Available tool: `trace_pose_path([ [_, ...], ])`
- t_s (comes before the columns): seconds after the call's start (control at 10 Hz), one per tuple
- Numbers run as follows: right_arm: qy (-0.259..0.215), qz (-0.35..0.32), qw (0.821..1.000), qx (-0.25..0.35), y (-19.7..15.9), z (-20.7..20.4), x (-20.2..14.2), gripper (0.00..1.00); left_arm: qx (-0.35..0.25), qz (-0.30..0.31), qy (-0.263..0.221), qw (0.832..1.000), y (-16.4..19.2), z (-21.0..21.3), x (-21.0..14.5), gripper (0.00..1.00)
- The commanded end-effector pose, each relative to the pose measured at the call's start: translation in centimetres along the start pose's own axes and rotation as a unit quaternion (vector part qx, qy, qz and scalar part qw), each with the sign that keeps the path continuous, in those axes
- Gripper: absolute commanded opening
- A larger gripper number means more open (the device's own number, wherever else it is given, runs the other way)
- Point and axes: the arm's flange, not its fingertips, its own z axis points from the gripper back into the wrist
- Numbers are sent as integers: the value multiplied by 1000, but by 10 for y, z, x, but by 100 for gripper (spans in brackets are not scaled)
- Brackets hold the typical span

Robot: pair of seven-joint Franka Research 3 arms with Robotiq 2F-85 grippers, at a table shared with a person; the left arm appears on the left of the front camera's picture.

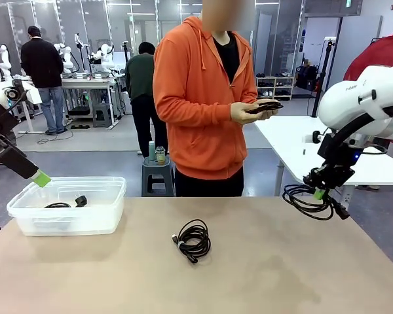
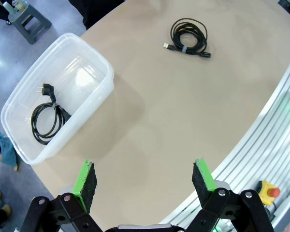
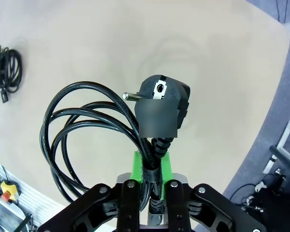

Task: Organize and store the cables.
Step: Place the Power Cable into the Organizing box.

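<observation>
Nearest, at the middle of the smooth tan table, lies a thin black cable, wound into a loose flat coil with a small metal-tipped plug. At ten o'clock stands a clear, round-cornered plastic bin. Inside it is another coiled cable with a two-pin mains plug. The left gripper hovers near it, green pads spread wide, grasping nothing. At two o'clock, the right gripper is clamped on a thicker, glossy power cord, its loops dangling above the table's edge. At twelve o'clock, beyond the table, a person in an orange hoodie holds a black coil in both hands.
</observation>
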Motion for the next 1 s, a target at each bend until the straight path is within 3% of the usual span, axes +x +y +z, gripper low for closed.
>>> trace_pose_path([
  [0.0, 12, 11, 1000, -17, 15, 5, 0, 10, 0, 0, 0, 1000, 0, 0, 0, 100],
  [0.6, 30, 171, 984, -41, 116, 47, 10, 10, 0, 0, 0, 1000, 0, 0, 0, 100],
  [0.9, 43, 225, 973, -23, 174, 36, 16, 10, 0, 0, 0, 1000, 0, 0, 0, 100],
])
